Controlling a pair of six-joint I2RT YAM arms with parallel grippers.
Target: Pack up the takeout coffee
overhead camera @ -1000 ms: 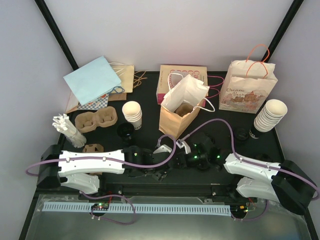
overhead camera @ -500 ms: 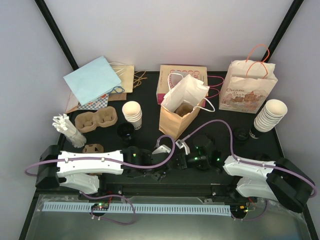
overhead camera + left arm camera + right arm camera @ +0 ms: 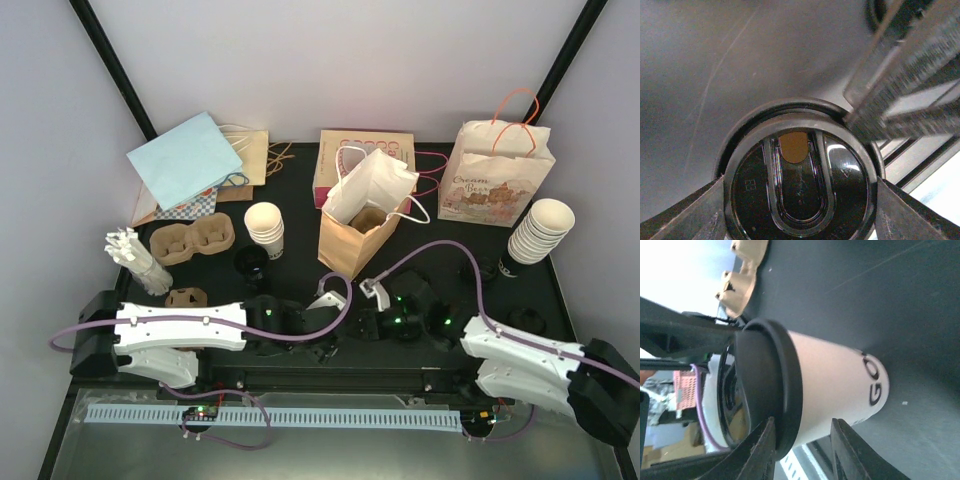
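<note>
The takeout coffee (image 3: 835,385) is a cream paper cup with black lettering and a round black lid (image 3: 800,185) pressed on. It stands on the black table near the front edge. My left gripper (image 3: 800,180) looks straight down on the lid, with one finger touching each side of it, shut on the cup. A brown sip hole shows in the lid. My right gripper (image 3: 803,421) is just beside the cup, its fingers (image 3: 760,450) apart and nothing between them. In the top view both grippers (image 3: 345,325) crowd over the cup and hide it.
A brown paper bag (image 3: 345,245) with a white bag in it stands open behind the grippers. Cup stacks (image 3: 265,225) (image 3: 540,232), a pulp carrier (image 3: 192,240), a small carrier piece (image 3: 186,297), loose black lids (image 3: 250,262) and a printed bag (image 3: 495,180) ring the area.
My right arm has drawn back to the right, its gripper slightly farther from the cup. The left arm and the cup have not moved.
</note>
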